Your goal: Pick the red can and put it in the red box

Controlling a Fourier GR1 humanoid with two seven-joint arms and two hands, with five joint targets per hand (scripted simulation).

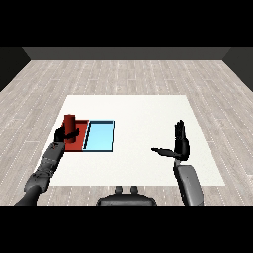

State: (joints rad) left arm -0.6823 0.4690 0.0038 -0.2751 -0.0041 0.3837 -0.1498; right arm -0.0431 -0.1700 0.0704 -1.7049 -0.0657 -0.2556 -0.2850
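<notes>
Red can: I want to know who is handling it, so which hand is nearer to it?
Left. The left hand is curled round the red can over the red tray; the right hand is open, far across the table.

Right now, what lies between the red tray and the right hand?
In the head view, the blue tray lies beside the red tray; from there to the right hand, bare white table.

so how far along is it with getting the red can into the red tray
Picked up: the left hand is curled round the red can, upright. In hand: the can is over the red tray, beside the light blue tray; whether it touches the tray floor cannot be told. Left: releasing it. The right hand is open, apart over the white table.
</notes>
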